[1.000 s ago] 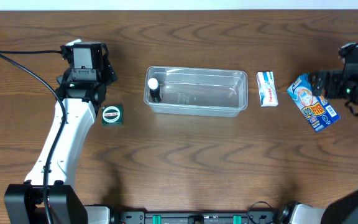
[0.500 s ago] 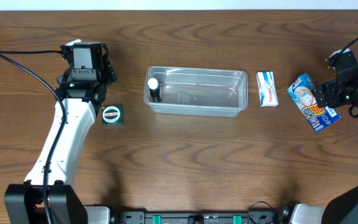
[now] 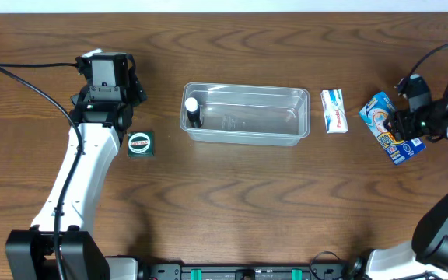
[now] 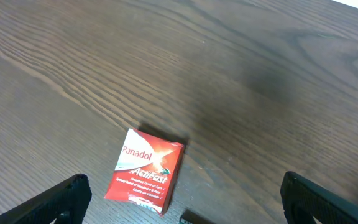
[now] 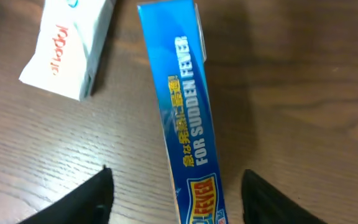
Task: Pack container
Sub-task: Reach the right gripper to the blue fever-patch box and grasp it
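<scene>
The clear plastic container (image 3: 245, 124) lies in the middle of the table, with a small white-capped bottle (image 3: 192, 110) standing in its left end. My right gripper (image 3: 404, 118) is open and straddles a blue fever-patch box (image 3: 387, 132), which shows on edge between the fingers in the right wrist view (image 5: 188, 112), where the gripper (image 5: 179, 199) is low over it. My left gripper (image 3: 107, 87) is open and empty at the far left. In the left wrist view it (image 4: 185, 194) hangs over a red Panadol box (image 4: 145, 171) lying flat, hidden from overhead.
A white Panadol box (image 3: 334, 110) lies between the container and the blue box, and it shows in the right wrist view (image 5: 67, 50). A small green box (image 3: 140, 144) lies beside my left arm. A black cable (image 3: 29, 82) runs along the left side.
My right gripper has moved left and now sits over the blue box's right side. The left arm and all the boxes have stayed still.
</scene>
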You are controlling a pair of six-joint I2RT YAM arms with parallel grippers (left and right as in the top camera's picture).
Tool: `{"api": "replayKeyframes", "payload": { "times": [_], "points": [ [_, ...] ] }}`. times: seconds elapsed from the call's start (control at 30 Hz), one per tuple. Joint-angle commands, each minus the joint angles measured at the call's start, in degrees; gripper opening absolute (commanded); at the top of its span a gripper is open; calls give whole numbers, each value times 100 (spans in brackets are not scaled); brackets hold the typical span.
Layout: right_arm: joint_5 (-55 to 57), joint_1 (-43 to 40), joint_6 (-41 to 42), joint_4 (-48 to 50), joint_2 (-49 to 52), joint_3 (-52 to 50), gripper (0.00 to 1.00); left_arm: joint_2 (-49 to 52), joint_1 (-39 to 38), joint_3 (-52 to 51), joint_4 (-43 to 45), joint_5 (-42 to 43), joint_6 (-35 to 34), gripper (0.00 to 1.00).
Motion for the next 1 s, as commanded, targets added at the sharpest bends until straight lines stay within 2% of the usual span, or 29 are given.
{"api": "replayKeyframes", "payload": {
  "times": [0.0,0.6,0.97],
  "points": [
    [160,13,-42,-9,103,116,60,-31,20,63,-17,-74,9,98],
    [157,52,-22,37,120,116,31,-31,20,63,-17,-74,9,98],
    [94,186,-26,76,144,116,25,-31,20,63,-17,-74,9,98]
  ]
}}
